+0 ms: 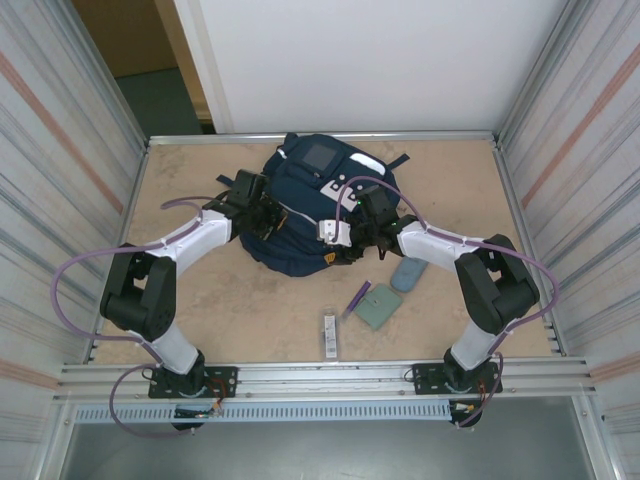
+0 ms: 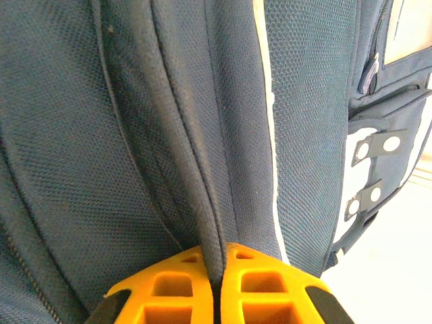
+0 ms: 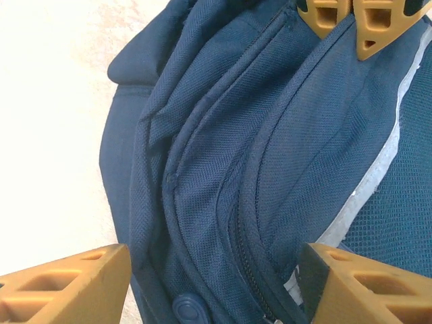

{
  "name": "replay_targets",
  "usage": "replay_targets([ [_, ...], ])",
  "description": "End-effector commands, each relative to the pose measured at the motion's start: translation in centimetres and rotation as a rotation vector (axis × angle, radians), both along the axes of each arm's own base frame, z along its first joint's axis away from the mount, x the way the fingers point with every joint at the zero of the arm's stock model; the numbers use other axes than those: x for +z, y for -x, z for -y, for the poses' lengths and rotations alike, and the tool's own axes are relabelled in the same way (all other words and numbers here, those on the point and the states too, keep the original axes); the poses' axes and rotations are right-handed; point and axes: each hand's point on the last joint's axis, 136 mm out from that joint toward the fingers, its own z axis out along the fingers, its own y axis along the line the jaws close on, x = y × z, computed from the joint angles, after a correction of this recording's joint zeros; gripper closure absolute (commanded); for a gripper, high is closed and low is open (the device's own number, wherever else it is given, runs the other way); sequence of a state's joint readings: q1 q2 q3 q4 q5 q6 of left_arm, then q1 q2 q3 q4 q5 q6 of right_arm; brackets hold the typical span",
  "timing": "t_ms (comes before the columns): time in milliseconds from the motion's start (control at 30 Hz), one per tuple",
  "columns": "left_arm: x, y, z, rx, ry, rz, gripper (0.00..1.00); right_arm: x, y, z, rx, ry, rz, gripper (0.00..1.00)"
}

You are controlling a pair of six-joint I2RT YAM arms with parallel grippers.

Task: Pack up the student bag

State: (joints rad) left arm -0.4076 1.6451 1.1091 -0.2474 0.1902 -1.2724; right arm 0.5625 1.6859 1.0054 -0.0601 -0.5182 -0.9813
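Note:
The student bag (image 1: 310, 195) is a navy backpack with white stripes, lying in the middle of the table. My left gripper (image 1: 262, 212) is at its left side. In the left wrist view its orange jaws (image 2: 217, 255) are shut on a raised fabric seam of the bag (image 2: 135, 121). My right gripper (image 1: 368, 225) is at the bag's right side. It stands open (image 3: 214, 273), one finger on each side of the bag's zipped folds (image 3: 270, 148), with a round zip pull (image 3: 192, 310) between them. The left gripper's orange fingertips (image 3: 351, 20) pinch the fabric at the top of the right wrist view.
In front of the bag lie a grey-green flat case (image 1: 378, 305), a pale blue object (image 1: 408, 273), a purple pen (image 1: 357, 297) and a small white strip (image 1: 330, 333). Corrugated walls close in the table on both sides.

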Motion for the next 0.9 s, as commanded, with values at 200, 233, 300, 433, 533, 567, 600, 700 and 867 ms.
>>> replay_targets([
  [200,2.4,1.0,1.5,-0.053,0.054,0.029,1.00,-0.4,-0.9,0.4,-0.011,0.069,0.081,0.34],
  [233,2.5,1.0,1.6,-0.056,0.055,0.031,1.00,-0.2,-0.9,0.8,-0.015,0.081,0.084,0.34],
  [300,2.6,1.0,1.4,-0.057,0.048,0.035,1.00,1.2,-0.7,1.9,-0.013,0.057,0.047,0.35],
  [433,2.8,1.2,1.3,-0.062,0.035,0.036,1.00,2.8,-0.6,3.3,-0.014,0.043,0.078,0.34],
  [533,2.8,1.1,1.4,-0.066,0.041,0.035,1.00,2.5,-0.9,3.4,-0.012,0.066,0.078,0.34],
  [567,2.8,1.1,1.5,-0.068,0.044,0.035,1.00,2.3,-1.2,3.2,-0.018,0.064,0.079,0.34],
  [600,2.9,1.1,1.5,-0.069,0.047,0.035,1.00,2.0,-1.6,2.8,-0.025,0.068,0.091,0.35],
  [700,3.1,1.0,1.7,-0.075,0.051,0.039,1.00,1.0,-2.4,1.7,-0.027,0.087,0.111,0.35],
  [867,3.2,0.9,1.8,-0.081,0.050,0.042,1.00,0.9,-3.1,0.3,-0.022,0.094,0.106,0.36],
])
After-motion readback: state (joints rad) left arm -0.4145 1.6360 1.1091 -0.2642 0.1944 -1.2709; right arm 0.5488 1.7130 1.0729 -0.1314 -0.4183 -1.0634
